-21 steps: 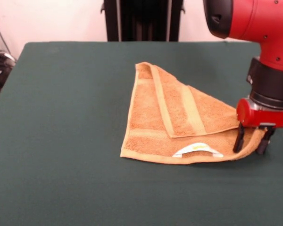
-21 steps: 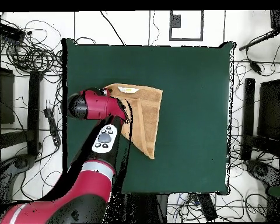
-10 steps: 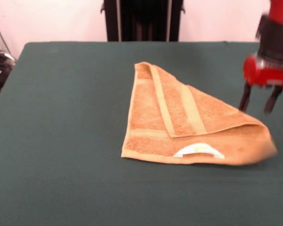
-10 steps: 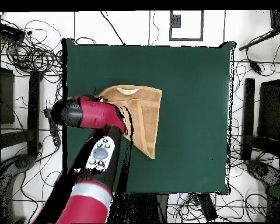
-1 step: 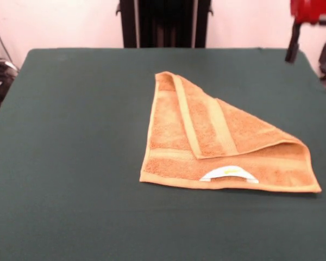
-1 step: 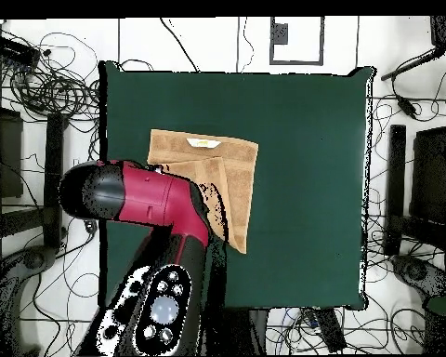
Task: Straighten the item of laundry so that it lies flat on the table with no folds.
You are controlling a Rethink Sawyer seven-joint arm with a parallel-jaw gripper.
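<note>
On the green cloth table [image 5: 70, 136], the terry towel [image 5: 206, 147] lies folded triangular — tool [image 5: 309, 46] raised, fingers apart.

Robotics lab, probably. Red robot arm [image 6: 138, 200] reaches over a green-clothed table [image 6: 301, 139]; loose black cables [image 6: 41, 84] sprawl on the pale floor around the table, with dark stands [image 6: 399, 200] beside it.

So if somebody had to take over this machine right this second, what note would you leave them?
Gripper: jaws open, empty, raised at the table's edge, clear of the towel.
Towel: on the green table, toward the gripper's side, label loop on its front edge.
Done: the bottom layer lies spread out.
Left: one corner is folded over diagonally, giving a triangular flap. Grasp that flap's corner and pull it back so the towel lies flat.
</note>
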